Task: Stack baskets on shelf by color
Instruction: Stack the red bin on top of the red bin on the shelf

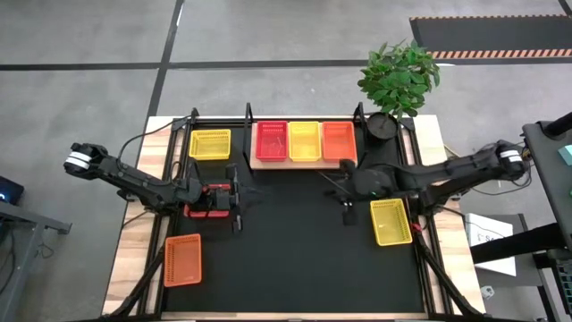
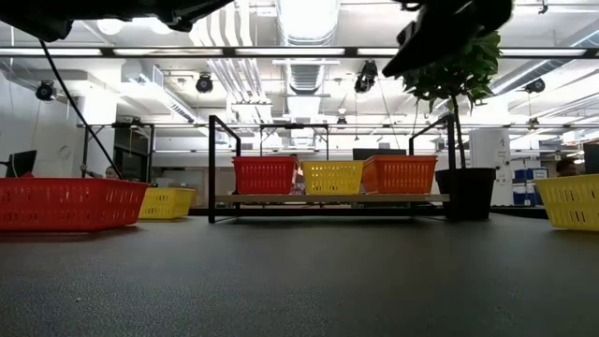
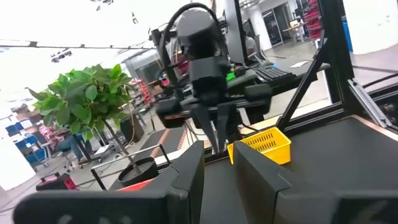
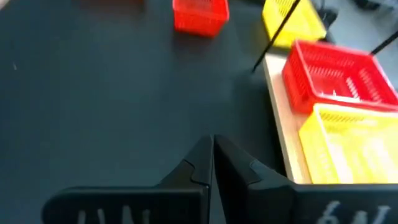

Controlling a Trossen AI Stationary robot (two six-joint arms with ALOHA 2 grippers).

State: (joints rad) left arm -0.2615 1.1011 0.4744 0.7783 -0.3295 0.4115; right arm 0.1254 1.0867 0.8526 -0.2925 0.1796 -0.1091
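While both arms hang over the black mat [image 1: 295,259], neither claw holds anything. Taking the high view as a clock face with twelve at the far edge, the shelf [image 1: 261,164] lies at twelve. Three baskets sit side by side on it, touching: the shelf's red basket [image 1: 272,141] toward eleven, the shelf's yellow basket [image 1: 305,140] in the middle, and the shelf's orange basket [image 1: 339,139] toward one.

The left gripper [image 1: 238,200] reaches in from nine o'clock and hovers above the mat, left of centre. Its fingers [image 3: 189,177] stand partly apart, and nothing is between them. Directly under that arm's wrist, a loose red basket [image 1: 206,199] rests flat on the mat, as the low view shows.

The right gripper [image 1: 347,211] comes in from three o'clock and hangs just in front of the shelf's orange end. Its two fingers [image 4: 196,168] are pressed together on nothing.

Four baskets lie off the shelf, counting the loose red basket. A far yellow basket [image 1: 210,143] sits at ten o'clock, just beside the shelf's left posts. A near orange basket [image 1: 182,259] lies at eight o'clock, close to the mat's edge. A right yellow basket [image 1: 391,221] lies at four o'clock, near the right gripper.

A potted plant [image 1: 398,79] stands at one o'clock, just beside the shelf's right end.
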